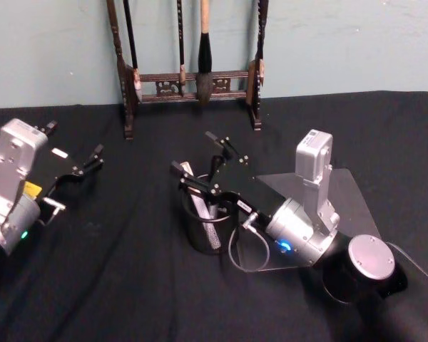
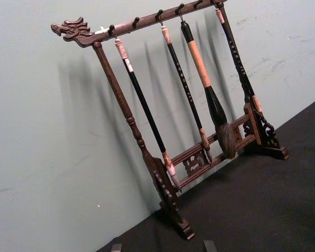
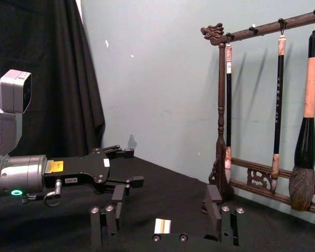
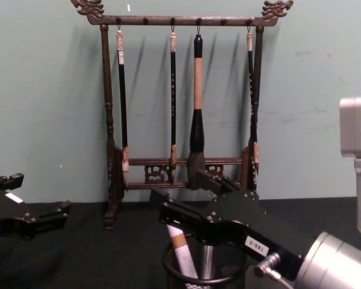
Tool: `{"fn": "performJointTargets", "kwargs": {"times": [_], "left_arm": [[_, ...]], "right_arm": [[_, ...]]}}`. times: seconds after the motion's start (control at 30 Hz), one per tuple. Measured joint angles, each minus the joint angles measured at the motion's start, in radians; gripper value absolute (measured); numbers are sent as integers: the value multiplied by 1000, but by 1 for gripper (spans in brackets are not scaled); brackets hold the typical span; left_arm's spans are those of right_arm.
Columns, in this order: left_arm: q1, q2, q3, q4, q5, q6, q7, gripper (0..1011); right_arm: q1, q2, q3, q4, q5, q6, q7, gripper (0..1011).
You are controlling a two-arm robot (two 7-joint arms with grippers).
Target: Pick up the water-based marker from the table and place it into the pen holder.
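Observation:
The pen holder (image 1: 212, 231), a round black mesh cup (image 4: 228, 265), stands mid-table. Inside it the water-based marker (image 1: 202, 207) leans tilted, white with a brown band (image 4: 179, 250). My right gripper (image 1: 194, 152) hovers just above the cup's rim, open, with nothing between its fingers (image 3: 163, 223); in the chest view it (image 4: 183, 195) hangs over the marker's top end. My left gripper (image 1: 75, 140) is parked low at the table's left, open and empty (image 4: 35, 194), and is also seen from the right wrist (image 3: 128, 167).
A tall dark wooden brush rack (image 1: 192, 78) with hanging brushes stands at the back against the wall (image 2: 199, 157). A clear plastic sheet (image 1: 346, 189) lies on the black cloth under my right arm. Bare cloth lies between the cup and the left gripper.

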Motion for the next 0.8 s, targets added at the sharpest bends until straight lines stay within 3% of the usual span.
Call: {"fn": "performJointTargets", "kwargs": {"times": [0.1,0.47,0.8], "left_arm": [[0,0,0,0,0,0,0,1001],[0,0,0,0,0,0,0,1001],[0,0,0,0,0,0,0,1001]], "right_arm": [[0,5,0,-10,5,9,4,1003],[-3,26,17,-88,13,17,-9,1002],[-42,81,94,-208,-9,114,-142,1002]]}}
